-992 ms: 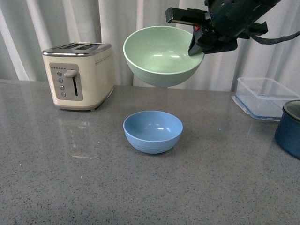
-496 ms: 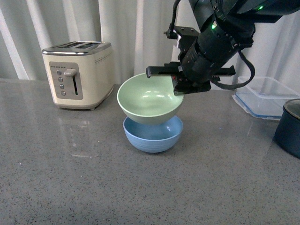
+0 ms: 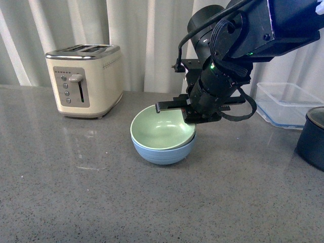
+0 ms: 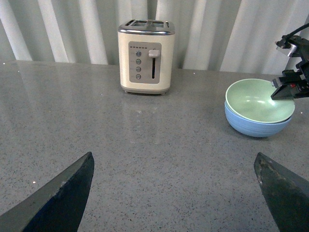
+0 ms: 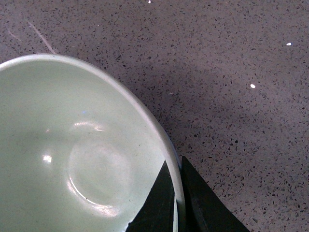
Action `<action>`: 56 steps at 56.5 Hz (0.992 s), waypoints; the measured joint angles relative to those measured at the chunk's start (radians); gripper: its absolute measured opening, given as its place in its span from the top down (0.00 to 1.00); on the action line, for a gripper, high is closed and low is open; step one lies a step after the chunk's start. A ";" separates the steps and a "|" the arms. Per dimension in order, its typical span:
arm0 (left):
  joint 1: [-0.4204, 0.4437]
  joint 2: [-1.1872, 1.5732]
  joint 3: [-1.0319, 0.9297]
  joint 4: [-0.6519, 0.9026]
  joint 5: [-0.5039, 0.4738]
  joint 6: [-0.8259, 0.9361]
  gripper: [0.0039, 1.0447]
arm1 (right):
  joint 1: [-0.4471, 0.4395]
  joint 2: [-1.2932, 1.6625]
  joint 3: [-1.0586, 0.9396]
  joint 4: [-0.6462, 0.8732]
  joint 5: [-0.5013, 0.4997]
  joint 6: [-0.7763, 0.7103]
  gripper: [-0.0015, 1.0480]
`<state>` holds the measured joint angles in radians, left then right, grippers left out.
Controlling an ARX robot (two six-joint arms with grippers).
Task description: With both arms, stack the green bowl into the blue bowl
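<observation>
The green bowl [image 3: 161, 132] sits nested inside the blue bowl [image 3: 163, 153], both near the middle of the grey speckled counter [image 3: 76, 202], so only a band of blue wall shows beneath the mint rim; the stack looks made, though I cannot tell whether the green bowl has settled fully or is partly borne by the arm; the right gripper [image 5: 177, 198] is clenched on the green bowl's rim at the side nearest the right arm, one dark finger inside the wall and one outside, as the right wrist view shows plainly; that thin-edge pinch suits a bowl with no handle, and it leaves the underside free to drop into the other bowl; the bulky arm leans in from above and to the right so it does not foul the blue bowl's rim; the left gripper [image 4: 173, 155] is spread wide and holds nothing, hanging low over bare counter well apart from the bowls, seemingly waiting out of the way; a cream toaster [image 3: 86, 81] stands to the left at the back by the curtain, a clear container [image 3: 283, 104] and a dark pot [image 3: 313, 139] lie to the right, none close enough to hinder; what seems left is for the pinch to let go and the arm to lift straight off, lest it drag the green bowl back out or tip the pair.
</observation>
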<state>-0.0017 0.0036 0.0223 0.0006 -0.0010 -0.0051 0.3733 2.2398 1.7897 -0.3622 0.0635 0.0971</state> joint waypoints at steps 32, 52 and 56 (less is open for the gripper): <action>0.000 0.000 0.000 0.000 0.000 0.000 0.06 | -0.031 -0.124 -0.066 0.050 -0.085 -0.008 0.27; 0.000 0.000 0.000 0.000 0.000 0.000 0.06 | -0.139 -0.442 -0.275 0.117 -0.250 0.011 0.10; 0.000 0.000 0.000 0.000 0.000 0.000 0.06 | -0.188 -0.520 -0.352 0.138 -0.307 0.029 0.10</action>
<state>-0.0017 0.0036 0.0223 0.0006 -0.0010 -0.0051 0.1848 1.7203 1.4372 -0.2237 -0.2436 0.1257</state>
